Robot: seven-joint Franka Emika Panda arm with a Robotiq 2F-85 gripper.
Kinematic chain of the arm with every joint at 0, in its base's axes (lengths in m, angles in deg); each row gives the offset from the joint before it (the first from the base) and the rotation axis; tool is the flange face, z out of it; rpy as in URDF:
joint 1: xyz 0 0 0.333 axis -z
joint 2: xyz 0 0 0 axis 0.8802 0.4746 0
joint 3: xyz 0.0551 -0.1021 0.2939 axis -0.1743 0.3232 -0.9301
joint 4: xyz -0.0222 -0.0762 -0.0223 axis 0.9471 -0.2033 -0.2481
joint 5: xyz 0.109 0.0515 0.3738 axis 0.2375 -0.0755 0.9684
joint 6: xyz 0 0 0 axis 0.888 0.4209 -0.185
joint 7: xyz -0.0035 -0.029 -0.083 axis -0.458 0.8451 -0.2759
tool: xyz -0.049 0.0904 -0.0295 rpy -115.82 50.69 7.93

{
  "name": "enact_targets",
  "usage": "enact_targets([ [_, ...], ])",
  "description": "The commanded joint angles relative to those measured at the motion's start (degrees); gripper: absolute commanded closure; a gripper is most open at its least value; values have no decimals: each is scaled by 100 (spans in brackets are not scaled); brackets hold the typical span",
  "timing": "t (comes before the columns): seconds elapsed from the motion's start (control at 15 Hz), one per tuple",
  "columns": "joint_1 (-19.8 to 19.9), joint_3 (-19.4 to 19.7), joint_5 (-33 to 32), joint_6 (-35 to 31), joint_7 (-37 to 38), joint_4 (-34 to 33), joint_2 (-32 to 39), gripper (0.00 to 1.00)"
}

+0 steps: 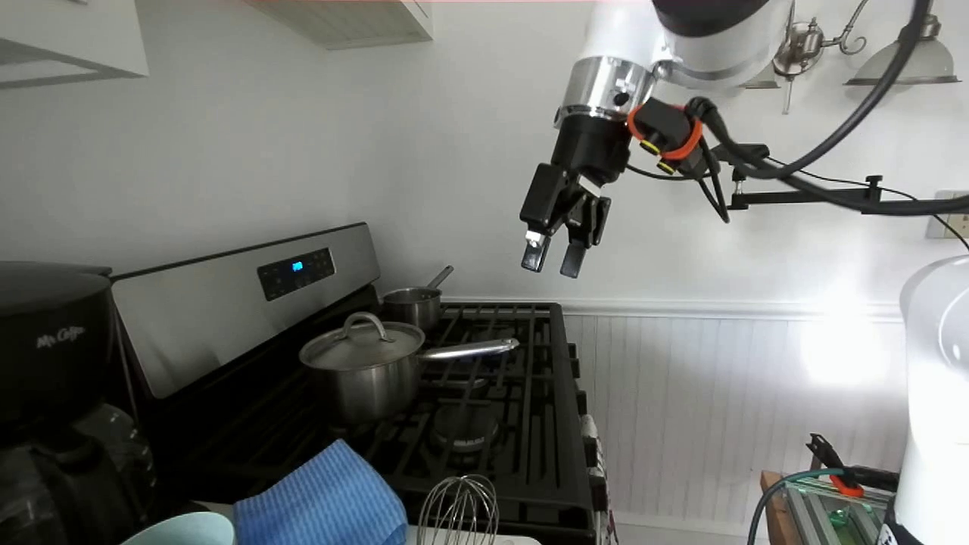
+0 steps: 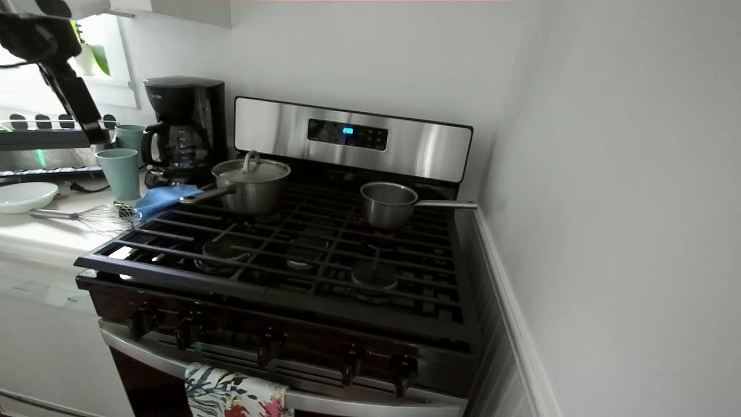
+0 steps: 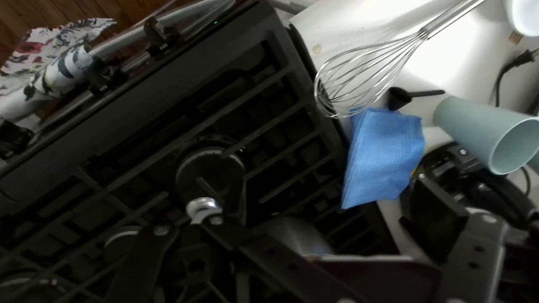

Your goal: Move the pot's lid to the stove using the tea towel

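The lidded steel pot (image 1: pixel 375 393) stands on the rear of the stove (image 2: pixel 301 255) in both exterior views. Its lid (image 1: pixel 363 348) sits on top with its looped handle up. The pot's wall shows dimly in the wrist view (image 3: pixel 290 235), and its lid is mostly hidden there. A blue cloth (image 3: pixel 383 155), which looks like the tea towel, lies folded at the counter's edge against the stove, near the pot. My gripper (image 1: pixel 553 261) is open with nothing between its fingers. It is in the air, well above the pot and cloth.
A small open pot (image 2: pixel 388 205) stands on the stove's other rear burner. A whisk (image 3: pixel 366 75), black scoop (image 3: pixel 400 97), green cup (image 3: pixel 484 132) and coffee maker (image 2: pixel 185 127) are by the cloth. A floral towel (image 2: pixel 237 394) hangs on the oven handle.
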Motion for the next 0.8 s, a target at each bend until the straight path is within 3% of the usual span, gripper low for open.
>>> enact_targets([
  [0.0,464,413,-31,-495,74,401,202,0],
  [0.33,948,954,57,-1363,-14,748,880,0],
  [0.73,985,1483,302,-2038,-225,842,1858,0],
])
